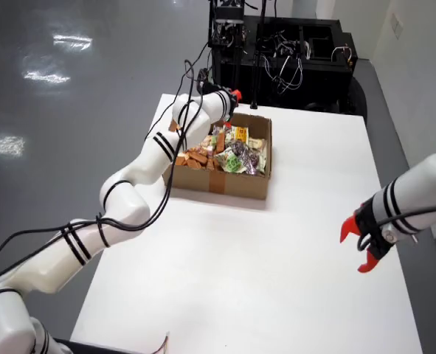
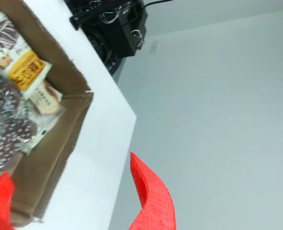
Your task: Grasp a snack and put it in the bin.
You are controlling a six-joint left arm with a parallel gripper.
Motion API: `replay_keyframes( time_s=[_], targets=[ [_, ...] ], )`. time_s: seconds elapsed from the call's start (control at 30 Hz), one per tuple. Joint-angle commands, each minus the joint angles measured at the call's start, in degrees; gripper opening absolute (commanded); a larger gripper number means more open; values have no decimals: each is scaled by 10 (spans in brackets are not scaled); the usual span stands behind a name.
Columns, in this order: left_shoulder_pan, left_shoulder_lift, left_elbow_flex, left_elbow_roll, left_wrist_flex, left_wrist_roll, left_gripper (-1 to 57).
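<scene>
No writing is reading clearly on the snack packets (image 2: 28, 72) — the gripper (image 2: 79, 196) is hanging released, empty, over the cardboard box's (image 2: 64, 143) corner.

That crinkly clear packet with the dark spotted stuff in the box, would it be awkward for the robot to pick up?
Probably somewhat. The clear packet shows glossy, wrinkled film, so it likely flexes and may slip between the hand fingers. It looks small and thin, so probably light. It lies among other packets in the cardboard box, so neighbours might shift with it.
</scene>
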Motion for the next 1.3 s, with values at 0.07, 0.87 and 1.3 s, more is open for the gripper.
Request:
replay_keyframes(
  time_s=[0.07,0.87,1.3],
  targets=[
    [-11,19,-40,0,54,13,426],
    [-133,24,-169,32,337,100,14],
    [-208,-51,-103,51,391,93,-6]
  ],
)
